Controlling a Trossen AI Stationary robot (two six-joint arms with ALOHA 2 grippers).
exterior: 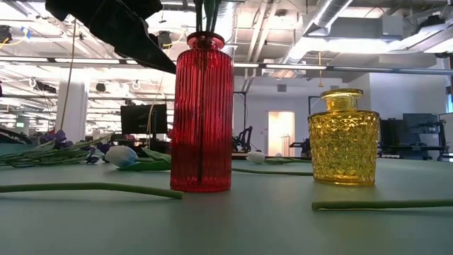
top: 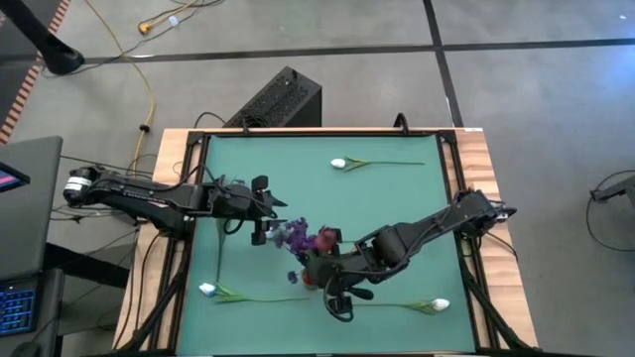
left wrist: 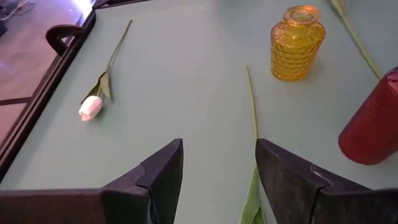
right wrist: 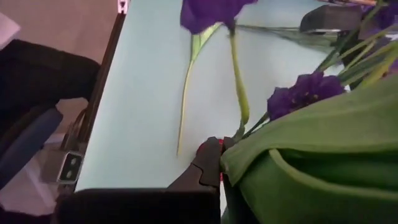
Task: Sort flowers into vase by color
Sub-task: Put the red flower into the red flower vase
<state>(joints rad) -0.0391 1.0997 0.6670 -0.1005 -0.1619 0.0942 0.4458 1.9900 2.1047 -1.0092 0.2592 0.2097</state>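
Right gripper [right wrist: 219,163] clamped on purple flower stem [right wrist: 238,81] above red vase [exterior: 201,113] near table centre, so keep stem vertical over the narrow neck before lowering and letting go; left gripper [left wrist: 219,171] open, empty, waiting nearby.

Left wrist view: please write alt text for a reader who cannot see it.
The left gripper hangs open and empty over a green table. Beyond it a white flower lies flat near the table's edge, a bare green stem runs toward a yellow vase, and a red vase shows at the picture's edge.
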